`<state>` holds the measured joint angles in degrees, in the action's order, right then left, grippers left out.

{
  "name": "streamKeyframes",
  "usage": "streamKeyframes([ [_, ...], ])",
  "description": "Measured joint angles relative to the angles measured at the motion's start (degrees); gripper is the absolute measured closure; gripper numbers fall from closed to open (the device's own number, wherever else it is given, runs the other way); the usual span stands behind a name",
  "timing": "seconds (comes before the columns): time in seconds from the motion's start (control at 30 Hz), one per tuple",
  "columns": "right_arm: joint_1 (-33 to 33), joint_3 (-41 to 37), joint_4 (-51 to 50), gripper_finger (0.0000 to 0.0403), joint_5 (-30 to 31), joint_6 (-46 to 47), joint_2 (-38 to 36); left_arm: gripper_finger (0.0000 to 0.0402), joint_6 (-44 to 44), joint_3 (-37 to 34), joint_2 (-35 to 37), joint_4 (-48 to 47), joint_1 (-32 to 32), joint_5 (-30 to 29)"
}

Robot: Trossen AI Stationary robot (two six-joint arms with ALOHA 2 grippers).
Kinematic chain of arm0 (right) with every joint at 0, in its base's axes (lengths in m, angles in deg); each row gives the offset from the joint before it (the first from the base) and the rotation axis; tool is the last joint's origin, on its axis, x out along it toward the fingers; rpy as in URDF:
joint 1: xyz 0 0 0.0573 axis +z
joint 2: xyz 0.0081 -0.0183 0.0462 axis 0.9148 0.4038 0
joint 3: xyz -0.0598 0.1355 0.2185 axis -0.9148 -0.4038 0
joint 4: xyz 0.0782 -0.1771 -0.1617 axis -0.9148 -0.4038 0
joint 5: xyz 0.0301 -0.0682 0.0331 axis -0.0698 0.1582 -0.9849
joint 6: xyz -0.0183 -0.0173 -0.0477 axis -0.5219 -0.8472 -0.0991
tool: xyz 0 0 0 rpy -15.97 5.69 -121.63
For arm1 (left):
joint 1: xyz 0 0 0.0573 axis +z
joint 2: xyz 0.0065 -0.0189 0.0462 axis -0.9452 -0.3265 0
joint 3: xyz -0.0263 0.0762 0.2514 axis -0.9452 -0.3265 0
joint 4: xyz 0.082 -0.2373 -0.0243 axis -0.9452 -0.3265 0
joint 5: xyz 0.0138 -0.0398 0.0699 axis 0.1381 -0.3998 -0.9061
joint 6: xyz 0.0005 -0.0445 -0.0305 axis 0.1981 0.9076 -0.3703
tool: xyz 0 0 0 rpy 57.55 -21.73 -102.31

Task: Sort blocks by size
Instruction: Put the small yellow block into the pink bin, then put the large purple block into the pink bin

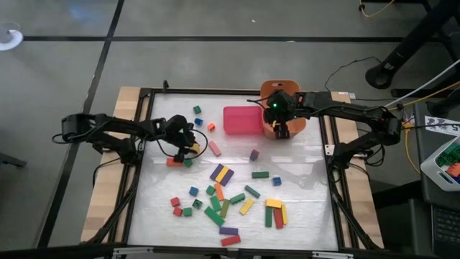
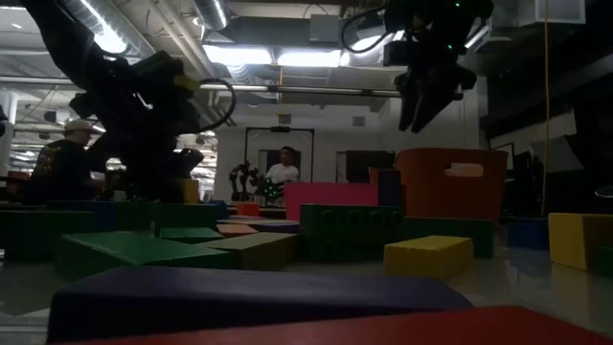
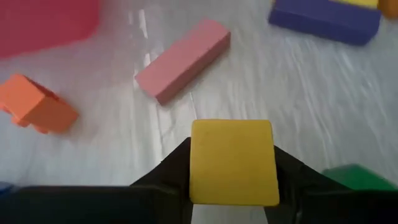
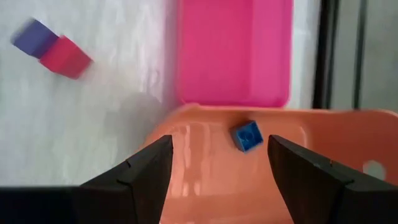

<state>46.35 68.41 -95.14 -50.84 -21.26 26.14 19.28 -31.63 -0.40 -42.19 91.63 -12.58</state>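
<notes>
My left gripper [image 1: 190,147] is at the table's left-middle, shut on a small yellow block [image 3: 231,163]. Near it lie a pink bar [image 3: 183,59], an orange block [image 3: 37,106] and a green block [image 3: 354,175]. My right gripper [image 4: 217,149] hangs open over the orange tub [image 4: 205,180] at the far right, touching nothing. A small blue cube [image 4: 247,135] lies on the tub's floor. The pink tray [image 1: 241,120] stands just left of the tub. My left gripper pinches the yellow block between its two fingers, one on each of two opposite sides [image 3: 198,165]. The fingers slant down at it from the table's left. The block's top face stays level; whether its underside is on the table I cannot tell.
Many loose blocks [image 1: 223,208] of several colours are scattered over the near half of the table, among them a yellow block between two purple ones. A dark frame [image 1: 140,144] runs along the table's edges. In the low view, people show in the room beyond.
</notes>
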Motion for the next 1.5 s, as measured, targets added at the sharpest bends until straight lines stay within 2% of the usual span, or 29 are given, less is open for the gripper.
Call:
streamKeyframes([
  [0.17, 0.95, 0.0, 2.46, 0.0141, -5.6, -0.01, 0.0, 0.0286, 5.54, 2.51, 0.13, 3.55, 0.0, 0.0],
  [0.4, 7.29, 0.0, 5.18, 0.0141, -5.89, 0.1, 0.0, 0.0286, 9.26, 7.62, -0.52, 15.16, -0.02, 1.68],
  [0.57, 13.53, 0.0, 8.08, 0.0141, -1.46, 5.42, 0.0, 0.0286, 11.63, 8.94, -5.02, 29.97, -0.01, -0.05],
  [0.73, 19.09, 0.0, 8.94, 0.0141, 1.26, 14.19, 0.0, 0.0286, 11.49, 12.19, -14.08, 38.97, 0.0, -3.83],
  [0.87, 23.42, 0.0, 9.0, 0.0141, 2.43, 20.11, 0.0, 0.0273, 8.71, 16.77, -20.86, 39.67, 0.06, -7.99],
  [1.07, 29.35, 0.0, 9.6, 0.0141, 7.82, 26.73, 1.41, 0.0262, 4.8, 22.42, -27.91, 39.68, 1.0, -12.59],
  [1.3, 32.37, 0.0, 11.08, 0.0141, 11.97, 33.43, 6.55, 0.0255, 8.54, 25.62, -30.39, 39.14, 1.51, -14.06],
  [1.5, 32.2, -0.02, 11.14, 0.0141, 15.47, 36.43, 10.14, 0.0216, 11.02, 25.62, -30.1, 39.27, 1.49, -14.76],
])
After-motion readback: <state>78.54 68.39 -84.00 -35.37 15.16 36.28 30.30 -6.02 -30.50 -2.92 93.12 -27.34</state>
